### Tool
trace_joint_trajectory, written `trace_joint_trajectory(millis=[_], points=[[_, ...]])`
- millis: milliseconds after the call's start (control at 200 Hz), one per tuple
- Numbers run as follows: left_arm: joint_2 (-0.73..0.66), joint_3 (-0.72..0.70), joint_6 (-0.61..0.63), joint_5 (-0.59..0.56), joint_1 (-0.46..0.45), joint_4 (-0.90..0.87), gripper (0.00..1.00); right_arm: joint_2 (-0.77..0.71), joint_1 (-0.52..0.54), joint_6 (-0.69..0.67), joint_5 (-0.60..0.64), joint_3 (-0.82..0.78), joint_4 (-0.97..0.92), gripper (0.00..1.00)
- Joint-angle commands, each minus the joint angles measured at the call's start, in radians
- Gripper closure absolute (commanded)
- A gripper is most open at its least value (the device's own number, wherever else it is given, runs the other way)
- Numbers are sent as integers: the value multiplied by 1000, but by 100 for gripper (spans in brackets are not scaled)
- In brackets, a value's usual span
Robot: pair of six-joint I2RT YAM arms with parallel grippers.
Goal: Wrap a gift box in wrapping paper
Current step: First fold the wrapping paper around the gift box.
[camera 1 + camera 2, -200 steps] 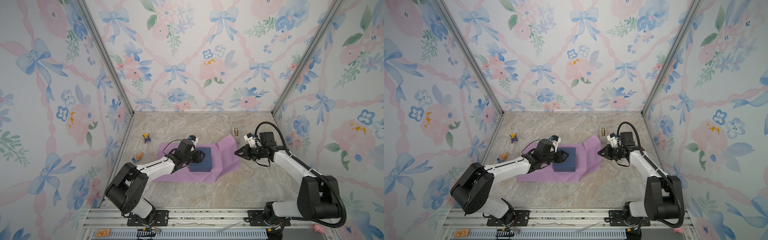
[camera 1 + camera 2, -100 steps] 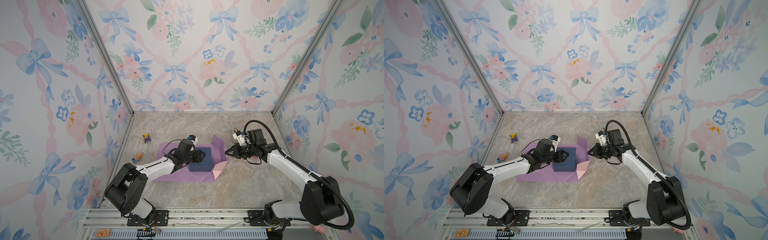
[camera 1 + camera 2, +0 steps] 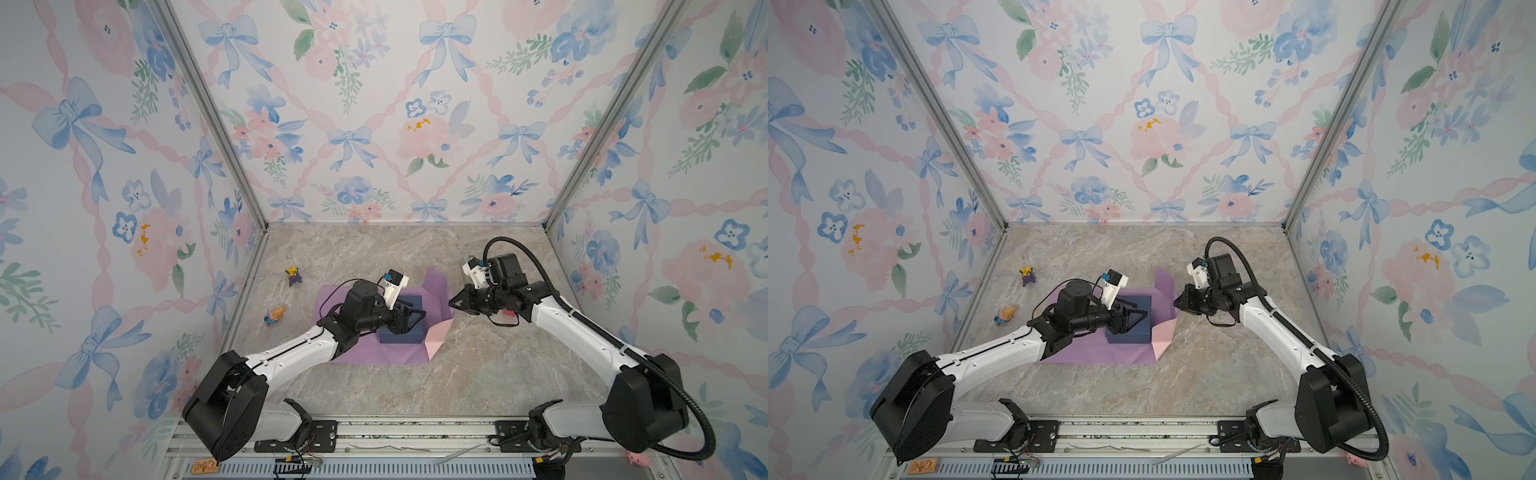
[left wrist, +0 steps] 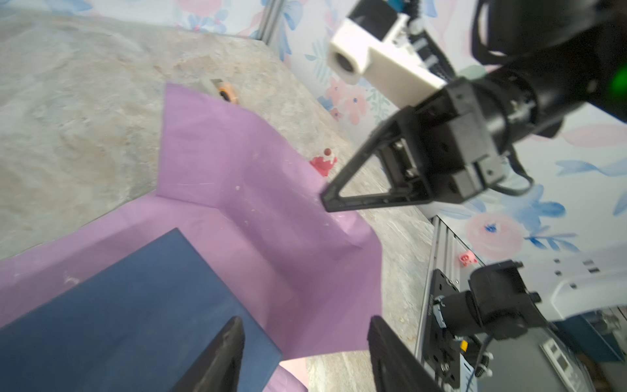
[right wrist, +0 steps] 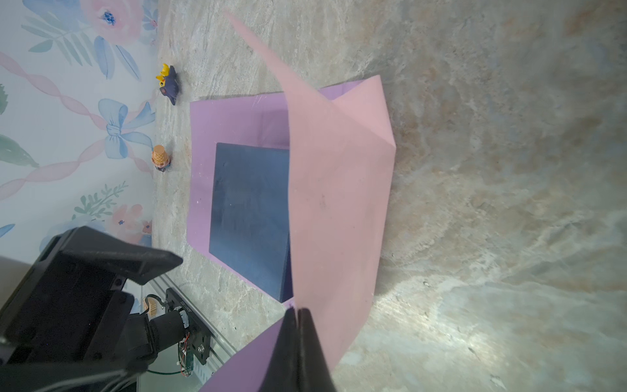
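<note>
The gift box [image 3: 409,336] sits on the wrapping paper [image 3: 374,353]. The right gripper [image 3: 451,303] pinches the paper's raised flap beside the box. The left gripper [image 4: 304,322] gapes over the box, apparently not touching it.

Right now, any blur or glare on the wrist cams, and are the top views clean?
Left wrist view: the left tool and the near part of the box are soft, the paper beyond is clearer. Right wrist view: a bright glare patch on the table, and the right tool is out of focus. In both top views: even light, sharp, only faint shadows.
</note>
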Motion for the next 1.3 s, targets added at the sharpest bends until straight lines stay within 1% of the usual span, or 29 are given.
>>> trace_joint_trajectory(millis=[0, 105, 245, 345, 445, 535, 590, 645, 675, 710, 735, 750, 755, 765, 830, 875, 945, 975, 1055, 1125, 1160, 1190, 1265, 1295], points=[[-36, -39, 195, 70, -30, 33, 38, 16, 13, -16, 15, 35, -35, 96], [-42, -53, 278, 13, -71, 32, 36, 14, 12, -18, 21, 38, -43, 96], [6, -41, 311, -68, -104, 32, 37, 14, 12, -17, 21, 35, -44, 96], [56, -13, 330, -105, -128, 33, 40, 15, 13, -16, 19, 35, -46, 96], [101, 15, 338, -112, -147, 32, 45, 17, 12, -16, 21, 36, -49, 96], [125, 28, 339, -125, -165, 32, 56, 17, 14, -13, 21, 36, -51, 95], [132, 34, 339, -127, -176, 32, 64, 20, 13, -10, 24, 36, -51, 95], [138, 40, 339, -129, -187, 34, 75, 25, 14, -5, 25, 37, -49, 95], [139, 42, 341, -129, -196, 32, 79, 28, 13, -3, 28, 36, -50, 95], [140, 44, 339, -134, -201, 32, 83, 32, 13, 3, 33, 37, -51, 93], [140, 44, 340, -133, -208, 32, 87, 36, 13, 5, 40, 39, -55, 89], [142, 43, 341, -133, -211, 33, 89, 39, 13, 9, 44, 40, -57, 86], [143, 43, 341, -133, -212, 32, 89, 41, 12, 11, 47, 41, -59, 83], [143, 43, 341, -133, -214, 32, 90, 41, 12, 11, 49, 42, -60, 82], [150, 44, 336, -139, -223, 31, 92, 53, 13, 17, 64, 49, -75, 64], [156, 43, 336, -140, -235, 31, 93, 62, 12, 21, 71, 53, -86, 57], [171, 44, 336, -145, -251, 31, 93, 80, 12, 25, 80, 58, -96, 53], [178, 75, 335, -146, -256, 31, 93, 89, 10, 28, 82, 62, -100, 52], [193, 83, 333, -146, -270, 32, 91, 108, 5, 32, 88, 66, -108, 52], [204, 88, 330, -144, -283, 31, 89, 119, 4, 25, 109, 67, -113, 53], [208, 91, 330, -142, -290, 32, 87, 129, 3, 17, 123, 68, -121, 55], [212, 94, 330, -142, -295, 32, 82, 139, 1, 11, 135, 69, -134, 58], [216, 94, 322, -156, -303, 32, 61, 155, 0, -5, 155, 71, -150, 68], [217, 92, 316, -165, -303, 33, 55, 156, 0, -7, 158, 68, -148, 71]])
